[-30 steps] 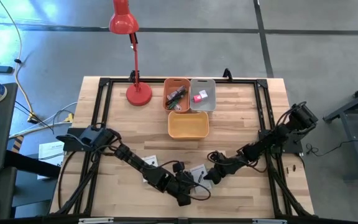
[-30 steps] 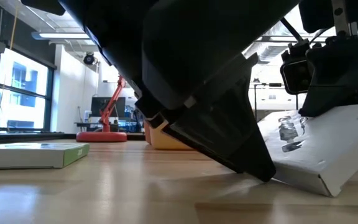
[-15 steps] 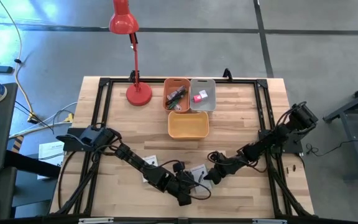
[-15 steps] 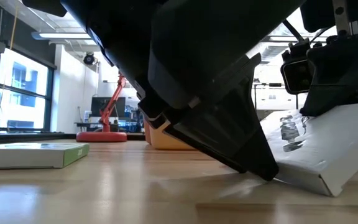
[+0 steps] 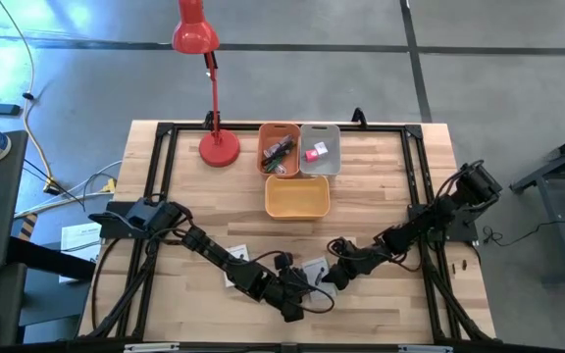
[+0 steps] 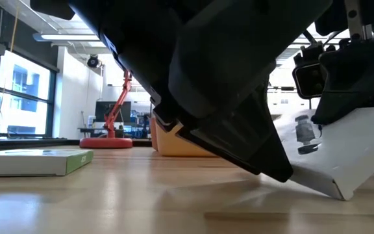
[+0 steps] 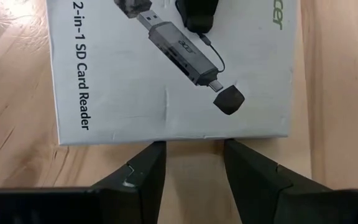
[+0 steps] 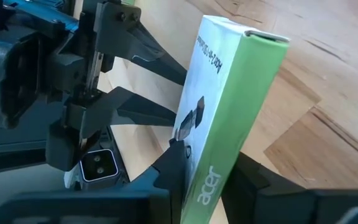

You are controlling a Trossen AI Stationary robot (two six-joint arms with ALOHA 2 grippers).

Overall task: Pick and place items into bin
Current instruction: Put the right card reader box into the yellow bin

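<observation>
A flat white box with green sides, printed as a card reader, stands tilted at the table's near middle. My right gripper is shut on it. My left gripper is open; its fingertips stand at the box's lower edge, both on the printed face's side. In the right wrist view the box shows edge-on, with my left gripper behind it. A second box of the same kind lies flat under the left arm, seen also in the low view. My right gripper pinches the box across its thin side, one finger on the printed white face and the other on the back. It comes slanting down from the table's right. The box is tipped up, its lower edge on the table. My left gripper's fingertips are at the box's edge; whether they touch it I cannot tell.
Three bins stand at the far middle: an orange one and a grey one, both holding small items, and a yellow-orange one in front of them. A red desk lamp stands to their left. A black frame borders the table.
The box in my right gripper has kept about the same tilt, while its lower edge stays on the table.
</observation>
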